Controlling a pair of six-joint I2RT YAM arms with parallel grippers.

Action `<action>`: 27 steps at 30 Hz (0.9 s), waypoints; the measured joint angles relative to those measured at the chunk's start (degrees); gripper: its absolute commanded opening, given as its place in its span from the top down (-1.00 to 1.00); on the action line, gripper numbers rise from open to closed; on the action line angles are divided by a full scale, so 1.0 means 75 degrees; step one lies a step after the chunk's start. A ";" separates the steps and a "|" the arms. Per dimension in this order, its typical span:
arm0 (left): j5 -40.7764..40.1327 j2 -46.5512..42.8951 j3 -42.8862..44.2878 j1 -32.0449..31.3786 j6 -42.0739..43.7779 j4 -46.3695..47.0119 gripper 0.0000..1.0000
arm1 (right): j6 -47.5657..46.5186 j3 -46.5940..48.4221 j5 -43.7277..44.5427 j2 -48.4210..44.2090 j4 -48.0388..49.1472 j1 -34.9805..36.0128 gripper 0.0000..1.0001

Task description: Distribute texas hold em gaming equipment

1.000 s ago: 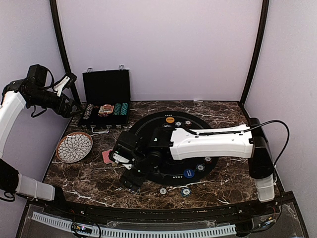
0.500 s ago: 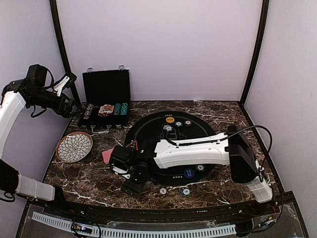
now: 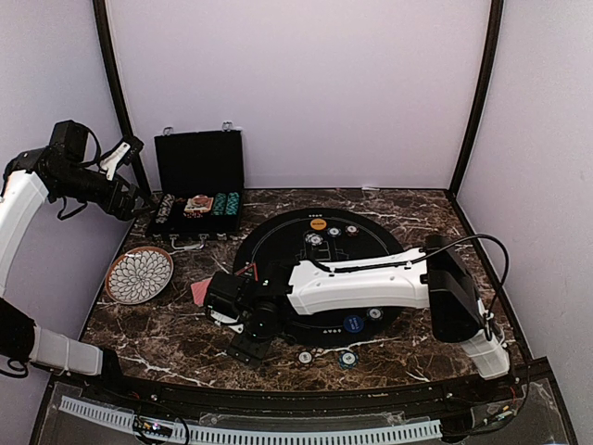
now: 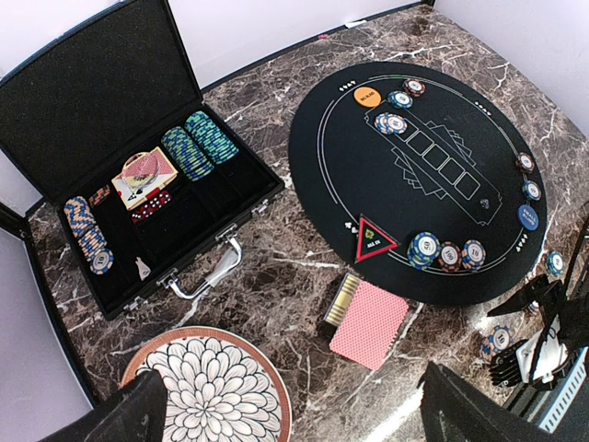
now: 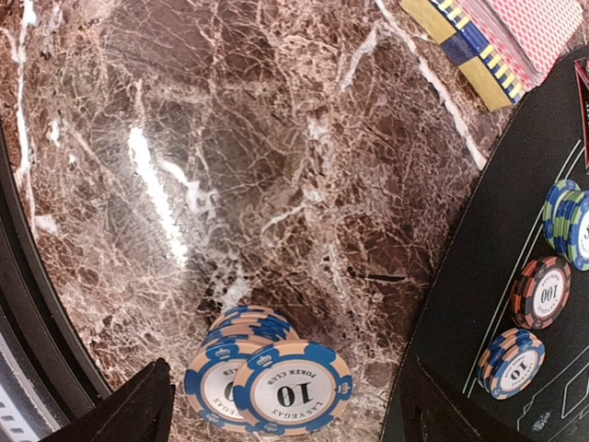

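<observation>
- my right gripper [image 3: 246,346] hangs low over the marble table [image 5: 230,138] near its front edge, fingers spread wide and gripping nothing.
- a small heap of blue "10" chips [image 5: 271,387] lies on the marble between those fingers.
- farther off, the red-backed deck [image 5: 515,37] lies just beside the black round mat [image 5: 479,276], with three more chip stacks [image 5: 543,293] along the mat's rim.
- my left gripper [image 4: 299,419] is held high, wide open and empty, looking down on the plate [image 4: 207,391] and the open case [image 4: 92,92].
</observation>
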 measured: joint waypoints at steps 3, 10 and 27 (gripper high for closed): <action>0.0000 -0.0006 0.0000 0.0000 0.0000 0.0000 -0.98 | -0.0026 0.0000 0.0047 0.0029 0.0000 0.0000 -0.66; 0.0000 -0.0026 0.0000 0.0000 0.0000 0.0003 -0.97 | -0.0044 0.0035 0.0041 0.0073 0.0000 0.0000 -0.56; -0.0006 -0.0044 0.0000 -0.0003 0.0003 0.0000 -0.97 | -0.0064 0.0044 -0.0254 0.0073 -0.0006 0.0000 -0.17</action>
